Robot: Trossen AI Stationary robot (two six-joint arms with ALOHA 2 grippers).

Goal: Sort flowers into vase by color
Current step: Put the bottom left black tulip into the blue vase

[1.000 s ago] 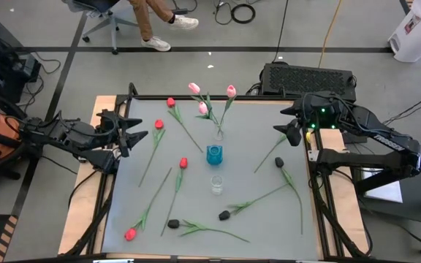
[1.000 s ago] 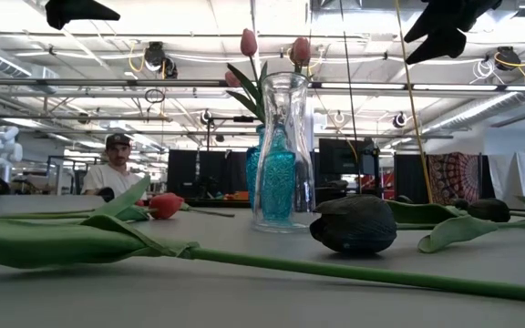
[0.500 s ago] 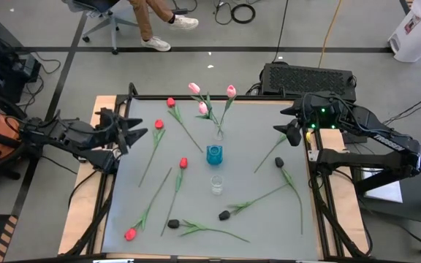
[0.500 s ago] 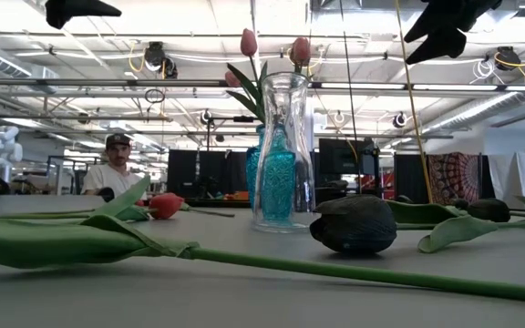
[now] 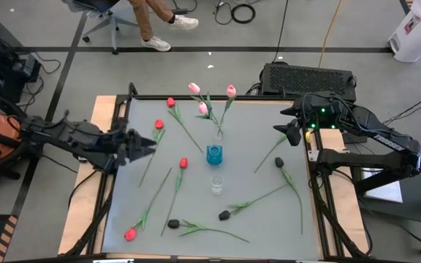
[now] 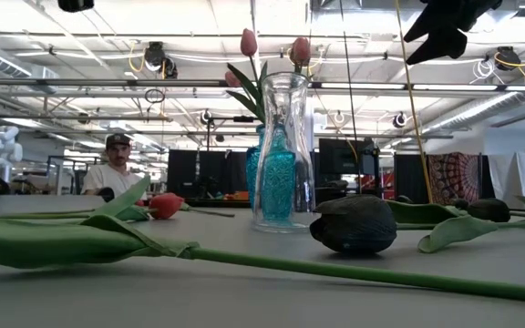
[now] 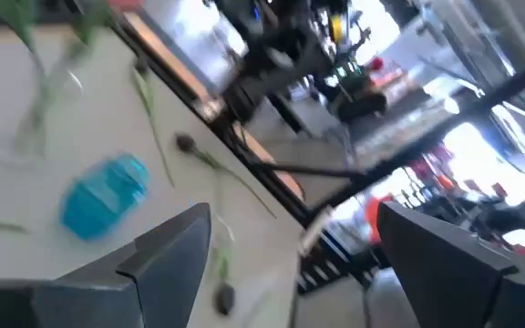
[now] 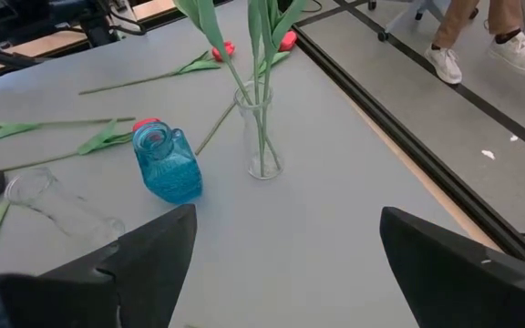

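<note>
Pink tulips [image 5: 212, 100] upright in vase [image 5: 218, 133]

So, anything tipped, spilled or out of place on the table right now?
Nothing stands out. All three vases stand upright: pink tulips in the clear vase, blue vase and empty clear vase. The other flowers lie loose.

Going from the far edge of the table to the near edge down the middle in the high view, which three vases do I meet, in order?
Clear vase holding pink tulips → blue vase → empty clear vase.
</note>
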